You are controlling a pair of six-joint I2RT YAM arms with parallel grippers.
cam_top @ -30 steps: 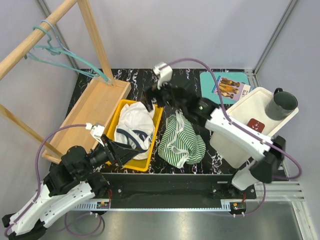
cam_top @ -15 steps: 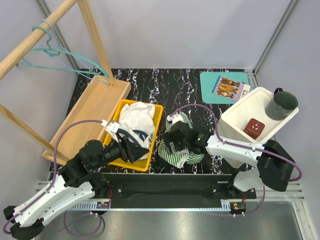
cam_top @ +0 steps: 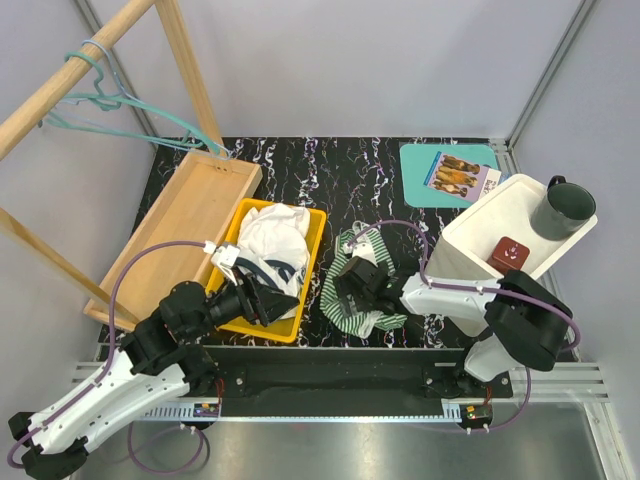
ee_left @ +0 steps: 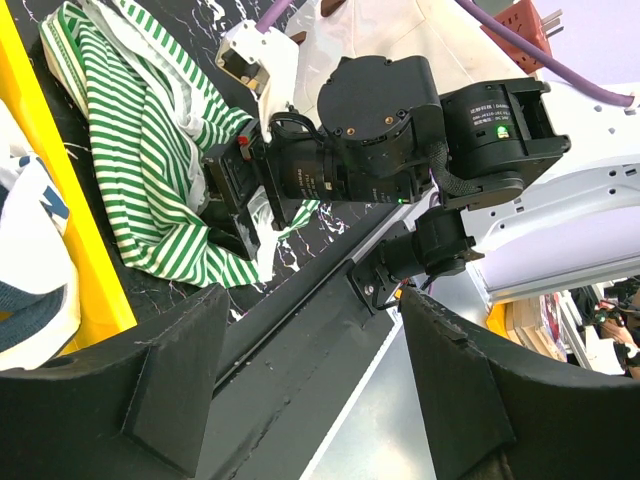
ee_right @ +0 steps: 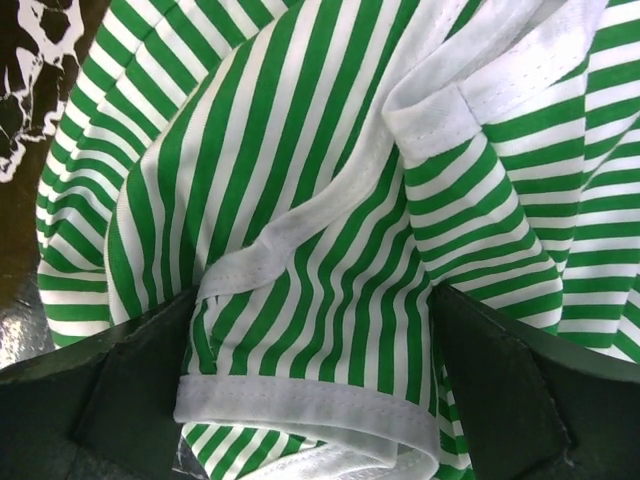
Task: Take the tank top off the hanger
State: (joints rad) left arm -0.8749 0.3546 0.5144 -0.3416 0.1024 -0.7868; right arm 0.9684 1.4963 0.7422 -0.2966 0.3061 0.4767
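The green-striped tank top [cam_top: 362, 246] is lying crumpled on the black table [cam_top: 300, 170] at centre frame, off the teal hanger [cam_top: 110, 100] hanging upper left. The right gripper [cam_top: 341, 291] is pressing into it with jaws spread wide. Only its wrist view is showing the white hem [ee_right: 300, 405] between them. The left gripper [cam_top: 262, 298] is hovering open over the yellow bin [cam_top: 313, 270]. The booklet [cam_top: 458, 175] print is too small to read.

The green-and-white striped tank top [cam_top: 362, 248] lies crumpled in a heap on the table [cam_top: 300, 170], lower centre of the frame. The teal wire hanger [cam_top: 103, 97] hangs upper left, well apart from it.
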